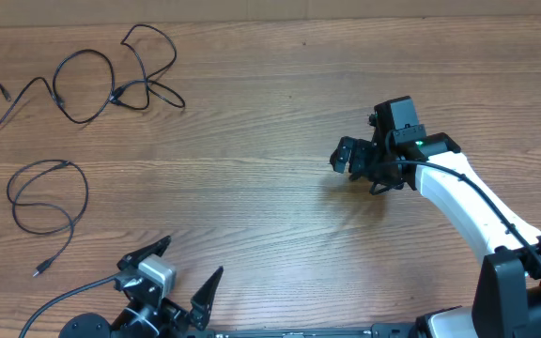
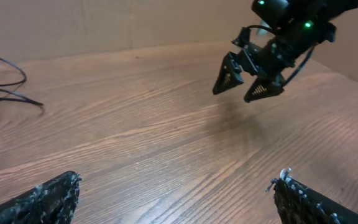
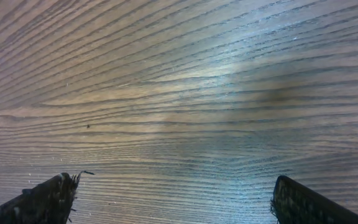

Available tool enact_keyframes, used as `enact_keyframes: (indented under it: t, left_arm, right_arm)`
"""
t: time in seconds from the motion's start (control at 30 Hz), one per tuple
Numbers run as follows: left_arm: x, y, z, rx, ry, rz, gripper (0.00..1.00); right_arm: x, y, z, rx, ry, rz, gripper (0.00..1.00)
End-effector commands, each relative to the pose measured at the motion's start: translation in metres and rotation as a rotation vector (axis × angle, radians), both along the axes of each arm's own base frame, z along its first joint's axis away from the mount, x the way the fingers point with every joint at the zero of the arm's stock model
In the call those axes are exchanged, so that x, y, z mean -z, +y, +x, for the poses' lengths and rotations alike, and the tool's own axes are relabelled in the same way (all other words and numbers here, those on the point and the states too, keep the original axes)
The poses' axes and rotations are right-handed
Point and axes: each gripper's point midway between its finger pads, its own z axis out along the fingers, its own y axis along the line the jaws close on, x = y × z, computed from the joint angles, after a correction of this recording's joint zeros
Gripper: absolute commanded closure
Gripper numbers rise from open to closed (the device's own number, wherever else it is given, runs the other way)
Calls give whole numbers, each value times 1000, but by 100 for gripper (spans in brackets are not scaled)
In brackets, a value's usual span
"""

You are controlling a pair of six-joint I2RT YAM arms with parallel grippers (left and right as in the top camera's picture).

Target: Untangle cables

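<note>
Wooden table (image 1: 252, 216) is seen throughout. At the lower left of the overhead frame, the left gripper (image 1: 181, 272) is held wide open and empty. A looped cable (image 1: 54, 165) is laid at mid-left. Right of centre, the right gripper (image 1: 353, 161) is spread wide, with nothing grasped. More cables (image 1: 113, 94) are sprawled in loops at upper left.

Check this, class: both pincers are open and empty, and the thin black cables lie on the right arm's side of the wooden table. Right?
Wrong side: the overhead view shows the thin black cables lying on the left arm's side of the wooden table. The left pincer and right pincer are indeed open and empty.
</note>
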Motion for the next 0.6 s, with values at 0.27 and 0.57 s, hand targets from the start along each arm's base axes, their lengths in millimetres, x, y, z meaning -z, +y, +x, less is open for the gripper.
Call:
enact_keyframes:
  t: [0.27,0.57]
  left_arm:
    - [-6,4,4,-20,-50,19,0]
    - [-18,8,10,-47,-113,24,0]
  right_arm:
    - [-14,1,7,3,-42,10,0]
    - [-14,1,7,3,-42,10,0]
